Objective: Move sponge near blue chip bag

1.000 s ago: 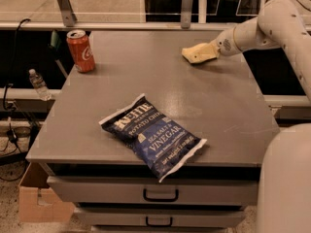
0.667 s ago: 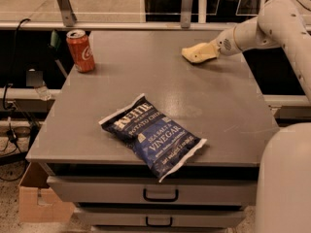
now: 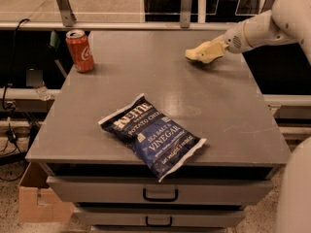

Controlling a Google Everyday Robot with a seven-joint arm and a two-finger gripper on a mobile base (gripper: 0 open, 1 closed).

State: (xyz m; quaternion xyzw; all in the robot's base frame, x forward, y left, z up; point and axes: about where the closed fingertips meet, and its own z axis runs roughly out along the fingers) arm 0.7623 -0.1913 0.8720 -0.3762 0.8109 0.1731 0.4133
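Three things sit on the grey table (image 3: pixel 223 110): a sponge, a chip bag and a soda can. The gripper (image 3: pixel 210 51) is low over the far right part of the tabletop, at the end of a cream-coloured arm (image 3: pixel 262 29) that reaches in from the right of the view. The sponge (image 3: pixel 195 55) is right at the gripper's tip, touching it and resting on or just above the surface; I cannot tell whether the gripper is clamped on it or merely against it. The blue chip bag (image 3: pixel 151 135) lies flat well apart from the gripper, nearer the camera and leftward, one corner hanging over the front edge. The red soda can (image 3: pixel 80 51) stands upright far to the left of the gripper, by the back left corner.
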